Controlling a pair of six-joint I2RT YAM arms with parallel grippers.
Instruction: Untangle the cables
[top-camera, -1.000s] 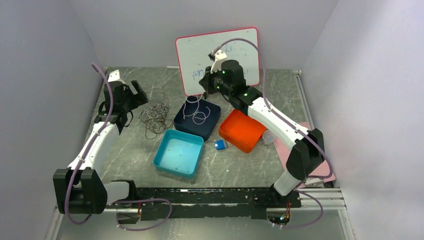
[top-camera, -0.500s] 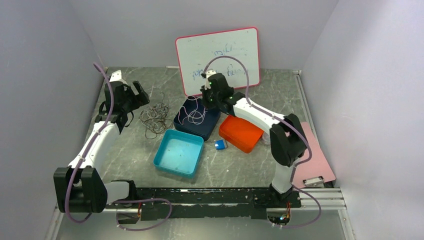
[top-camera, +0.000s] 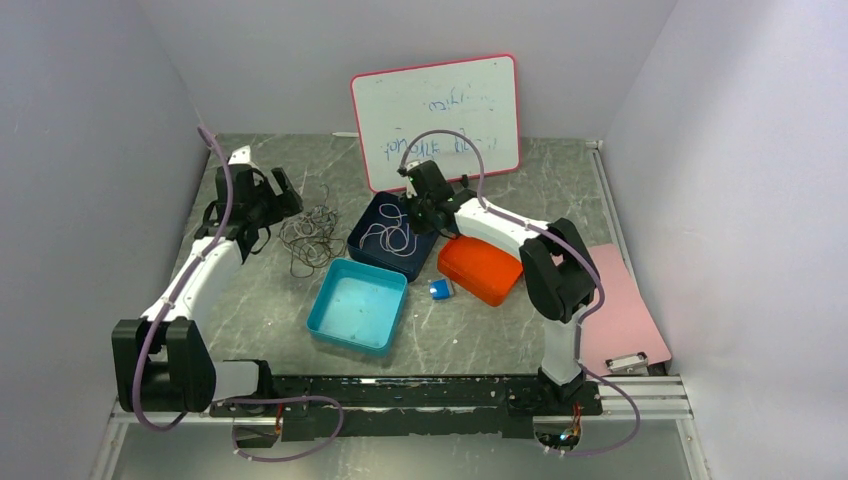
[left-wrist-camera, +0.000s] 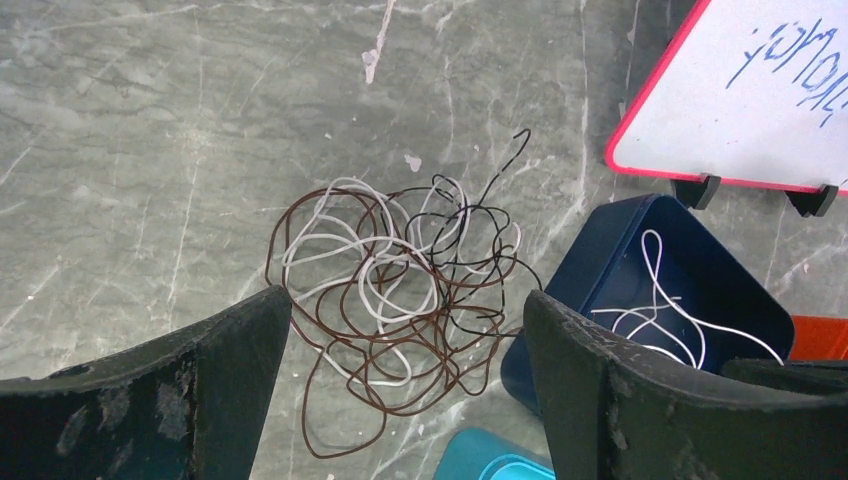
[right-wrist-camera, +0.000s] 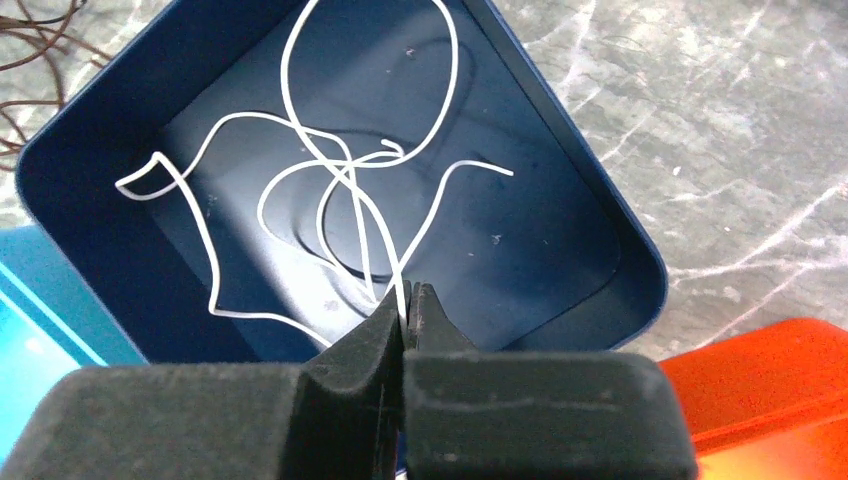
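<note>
One white cable is pinched in the right end effector over the navy tray; the tangle is left beneath the wide-open left end effector.

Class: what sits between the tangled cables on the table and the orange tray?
The dark blue tray, with a white cable lying inside it. The top view shows this best.

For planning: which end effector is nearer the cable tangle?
Left. Left end effector hovers by the cable tangle; right end effector holds a white cable over the navy bin.
</note>
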